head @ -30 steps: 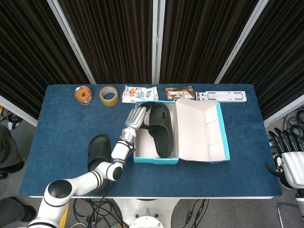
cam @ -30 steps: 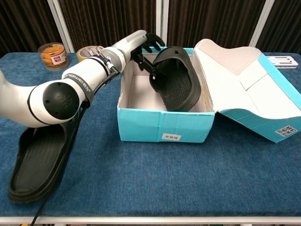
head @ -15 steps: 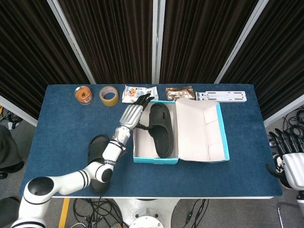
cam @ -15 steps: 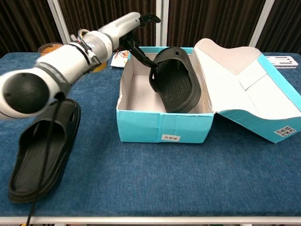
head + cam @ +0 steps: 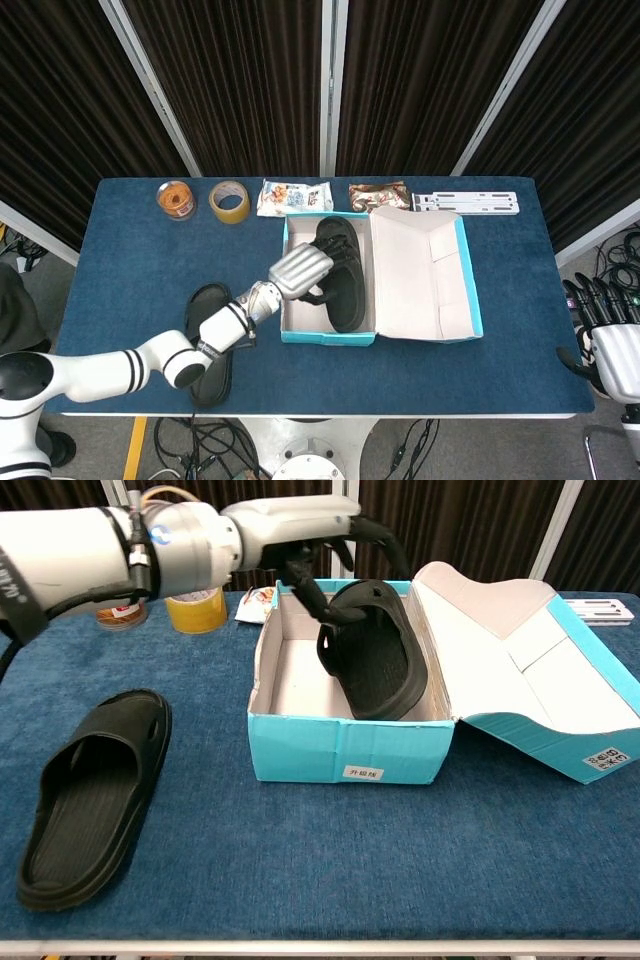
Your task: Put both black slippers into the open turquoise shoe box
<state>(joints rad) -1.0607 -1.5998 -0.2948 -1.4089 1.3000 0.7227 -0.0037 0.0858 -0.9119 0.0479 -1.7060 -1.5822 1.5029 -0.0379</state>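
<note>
Hovering left hand [image 5: 298, 270]: over the open turquoise cardboard shoe box [image 5: 345, 752], fingers [image 5: 312, 592] partly closed, gripping nothing.
Boxed black rubber slipper [image 5: 374, 655]: leaning inside box.
Second black rubber slipper [image 5: 92, 795]: lying on blue counter [image 5: 330, 860].
Right hand [image 5: 610, 340]: idling off counter, fingers apart.

You are seeing the blue table [image 5: 120, 260] carrying the turquoise shoe box [image 5: 330, 336], one black slipper [image 5: 95, 795], one tape roll, a jar, two snack packets [image 5: 294, 196] and a white bracket [image 5: 466, 202].
</note>
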